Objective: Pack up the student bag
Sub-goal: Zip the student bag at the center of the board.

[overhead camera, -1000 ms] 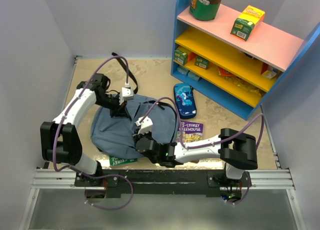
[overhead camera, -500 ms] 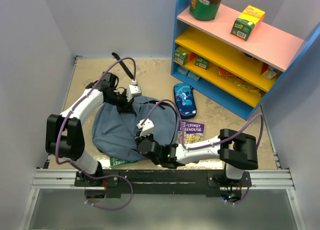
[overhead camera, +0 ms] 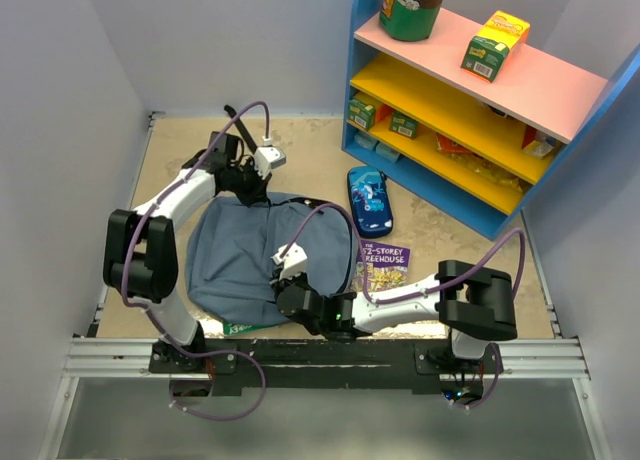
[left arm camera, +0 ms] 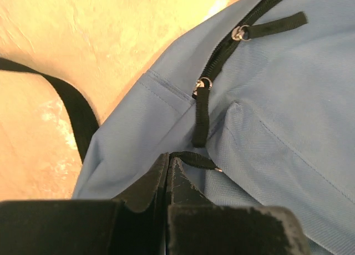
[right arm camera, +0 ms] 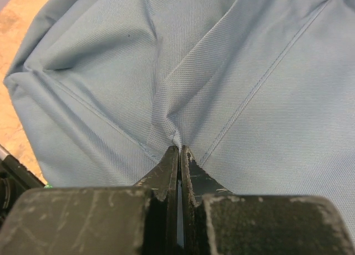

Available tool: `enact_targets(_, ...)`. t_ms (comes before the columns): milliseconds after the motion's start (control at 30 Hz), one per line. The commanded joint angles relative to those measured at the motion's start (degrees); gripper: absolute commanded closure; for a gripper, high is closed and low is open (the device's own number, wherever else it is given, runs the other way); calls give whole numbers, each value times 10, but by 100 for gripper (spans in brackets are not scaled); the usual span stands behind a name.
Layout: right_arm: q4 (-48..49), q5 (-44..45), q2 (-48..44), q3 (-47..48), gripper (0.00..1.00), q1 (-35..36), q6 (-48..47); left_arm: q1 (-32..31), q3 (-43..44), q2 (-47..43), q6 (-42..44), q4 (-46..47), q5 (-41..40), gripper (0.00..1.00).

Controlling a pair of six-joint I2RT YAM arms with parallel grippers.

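Observation:
The student bag [overhead camera: 245,255], slate blue and soft, lies flat in the middle of the table. In the left wrist view its black zipper [left arm camera: 230,44] runs up to the right, with two pull tabs hanging from it. My left gripper [overhead camera: 257,190] is at the bag's far end, shut [left arm camera: 169,157] on a black zipper pull loop [left arm camera: 195,160]. At the bag's near right part, my right gripper [overhead camera: 284,284] is shut [right arm camera: 179,148] on a pinched fold of the bag's fabric [right arm camera: 166,119].
A purple book [overhead camera: 384,263] lies right of the bag, and a green book [overhead camera: 248,326] sticks out from under its near edge. A dark-blue pencil case [overhead camera: 368,199] lies by the blue shelf unit [overhead camera: 470,110]. A black strap [left arm camera: 72,102] trails over the table.
My left gripper has moved away from me and to the right, drawing the bag's far end along. The right gripper has slid slightly nearer, still holding fabric.

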Motion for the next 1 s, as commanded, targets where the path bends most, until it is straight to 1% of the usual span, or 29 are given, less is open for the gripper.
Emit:
enact_targets(0,-22,-43,11,23,100,27,-11,9,71,34,-36,122,-85,100)
enact_targets(100,-34,-37,17,44,100,26,-13,7,93,36,-47,95,-58,100)
enact_targets(133,-37,-32,11,48,100,23,-16,6,94,31,-48,86,-53,92)
enact_targets(167,-39,-29,6,55,93,19,-17,5,91,24,-51,69,-49,67)
enact_targets(200,-40,-32,2,57,88,13,-18,5,88,9,-51,56,-42,53)
enact_targets(233,-39,-38,-5,58,82,-3,-18,6,86,3,-48,39,-39,46)
enact_targets(267,-38,-46,-17,58,68,-13,-19,8,85,-7,-41,1,-34,40)
enact_targets(300,-40,-63,-23,59,62,-25,-20,15,80,-31,-35,-11,-20,37)
enact_targets(333,-46,-74,-28,60,52,-52,-19,22,66,-45,-35,-20,-11,29)
enact_targets(367,-49,-83,-38,60,49,-67,-20,31,59,-61,-38,-31,-4,22)
enact_targets(400,-52,-97,-41,61,47,-80,-24,48,55,-90,-37,-41,1,16)
enact_targets(433,-65,-101,-42,63,42,-107,-30,57,53,-103,-30,-53,1,12)
enact_targets(500,-106,-97,-39,91,39,-131,-38,80,54,-132,8,-116,-5,8)
enact_targets(567,-145,-85,-39,111,32,-162,-48,99,37,-159,32,-166,-14,4)
enact_targets(633,-208,-76,-27,133,27,-192,-48,137,1,-179,64,-186,-26,3)
enact_targets(733,-266,-65,-16,152,21,-224,-47,199,-37,-193,103,-227,-48,0)
enact_targets(767,-278,-65,-14,154,20,-231,-40,217,-44,-189,112,-247,-52,0)
enact_targets(800,-286,-68,-16,150,20,-238,-37,256,-51,-187,132,-259,-51,0)
enact_targets(867,-291,-81,-27,134,19,-255,-30,288,-70,-173,155,-295,-51,0)
enact_targets(900,-291,-83,-33,128,19,-259,-28,311,-78,-170,184,-307,-51,0)
enact_targets(967,-286,-93,-44,107,18,-269,-22,323,-113,-171,211,-327,-53,0)
